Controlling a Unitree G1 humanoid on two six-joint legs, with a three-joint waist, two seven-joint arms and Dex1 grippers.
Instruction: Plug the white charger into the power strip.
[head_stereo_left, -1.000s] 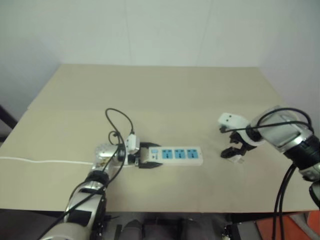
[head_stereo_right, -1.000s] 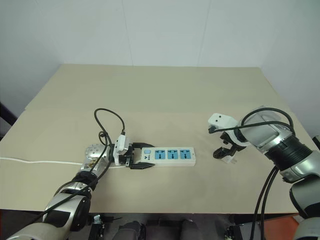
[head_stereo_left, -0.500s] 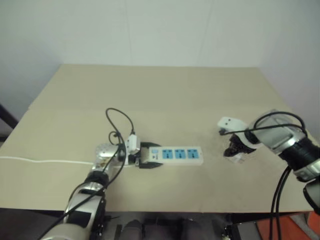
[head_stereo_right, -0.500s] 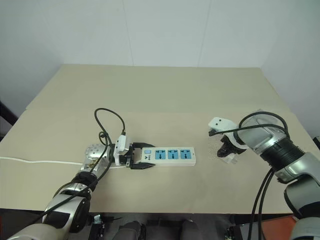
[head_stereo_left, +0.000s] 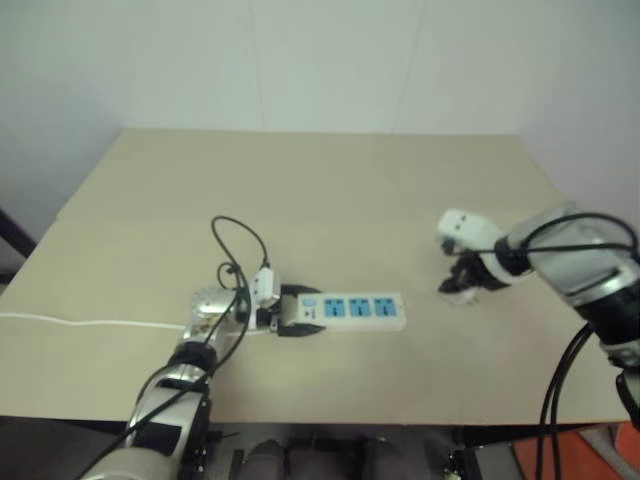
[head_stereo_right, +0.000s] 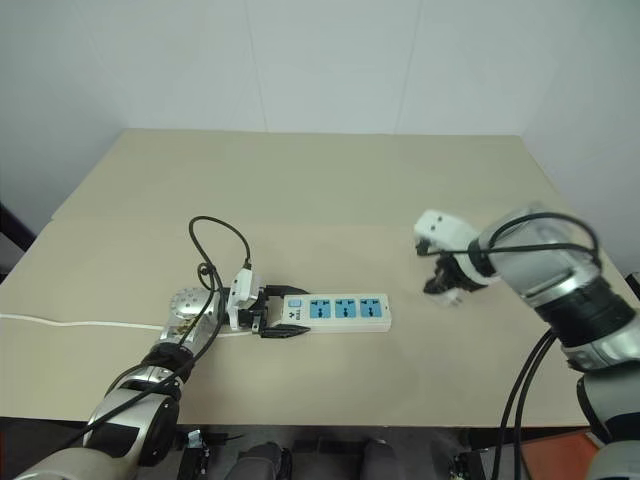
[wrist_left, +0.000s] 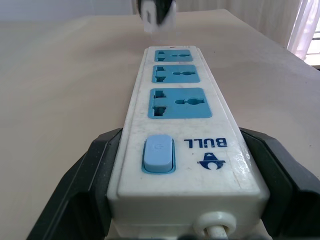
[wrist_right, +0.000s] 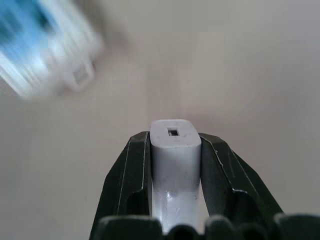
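A: Strip (head_stereo_right: 336, 312) lies mid-table, our left gripper (head_stereo_right: 272, 320) pinching its switch end; charger (head_stereo_right: 452, 291) hangs well right.

B: Right gripper (wrist_right: 175, 150) pinches it squarely. We should line prongs over one socket (wrist_left: 178, 102), then press straight.

You have one power strip (head_stereo_right: 335, 312) on one table (head_stereo_right: 330, 190), carrying three blue socket panels and one blue switch (wrist_left: 158, 153), with one thin white cord (head_stereo_right: 80, 325) leaving its switch end. You have one white charger (wrist_right: 175, 150), and it shows one small slot in its end face. You have two grippers in the scene, the left gripper (head_stereo_right: 283, 322) and the right gripper (head_stereo_right: 445, 285), each with two black fingers.
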